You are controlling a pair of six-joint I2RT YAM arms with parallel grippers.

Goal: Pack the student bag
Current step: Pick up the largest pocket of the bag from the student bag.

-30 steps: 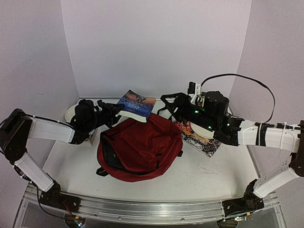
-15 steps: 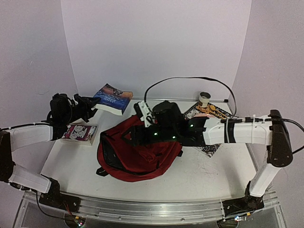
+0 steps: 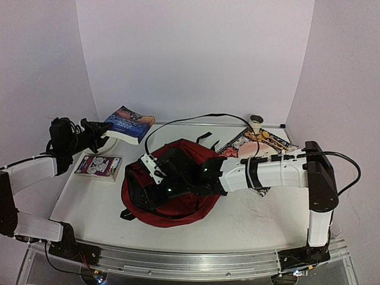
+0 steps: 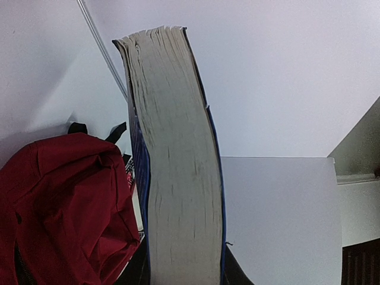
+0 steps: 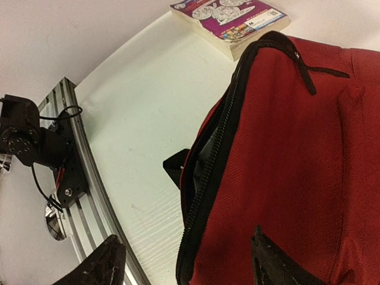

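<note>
Dark red fabric student bag lay flat mid-table, long axis running from near-left to far-right in the top view. Its black zip mouth gaped along the left end, facing the left arm's side, w/ grey lining just showing.

The right arm reached across the bag from the right. The right gripper hung over that left end, fingers apart and holding nothing; the zip line ran between them in the wrist view. Contact w/ the fabric couldn't be told.

The left gripper was raised at the far left, well apart from the bag, clamped on a thick blue paperback. In its wrist view the page edge faced the camera and the bag sat down and to the left.

So the opening lay right of and nearer than the held book. Judged from this, the book needs to travel right and down to the mouth, spine roughly in line w/ the bag's long axis, while the right gripper is the nearer one to hold the flap wide.

A purple book lay flat on the table btw. the left arm and the bag.
</note>
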